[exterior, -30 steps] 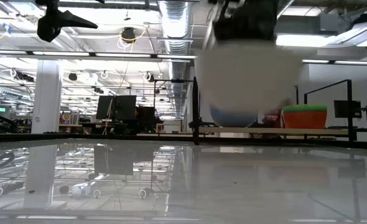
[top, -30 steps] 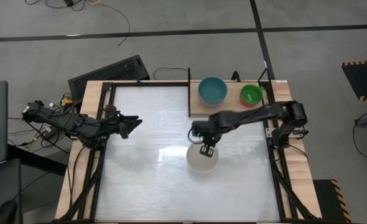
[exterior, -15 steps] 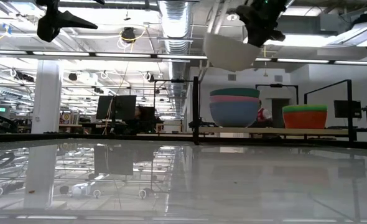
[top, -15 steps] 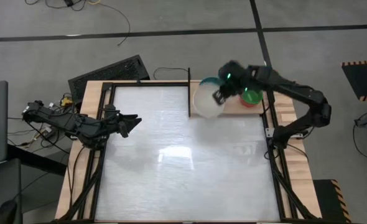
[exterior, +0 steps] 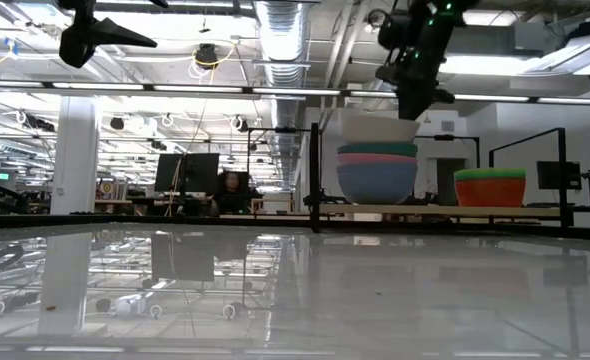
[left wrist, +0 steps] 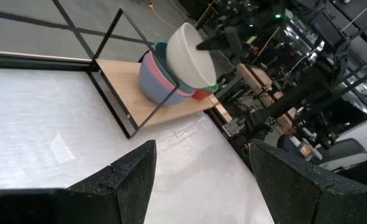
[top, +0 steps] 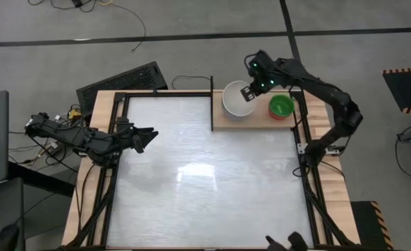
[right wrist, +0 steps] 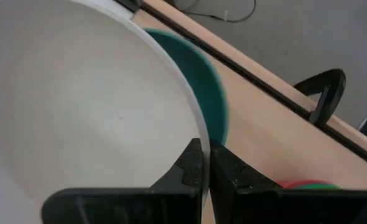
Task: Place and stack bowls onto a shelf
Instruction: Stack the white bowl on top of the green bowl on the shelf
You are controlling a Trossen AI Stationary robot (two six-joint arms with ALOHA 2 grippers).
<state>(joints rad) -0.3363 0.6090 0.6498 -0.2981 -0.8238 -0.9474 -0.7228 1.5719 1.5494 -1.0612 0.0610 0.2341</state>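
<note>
Over the wooden shelf point(top: 258, 120) at the table's far right, the right gripper point(top: 249, 91) pinches the white bowl's point(top: 237, 102) rim, directly above the stacked bowls point(exterior: 376, 178).

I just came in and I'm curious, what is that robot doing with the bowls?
The right gripper is pinching the rim of a big white bowl and holding it on top of a stack of big teal, pink and blue bowls on the light wooden shelf. A small green bowl sits beside it. The left gripper waits over the table's left side.
</note>
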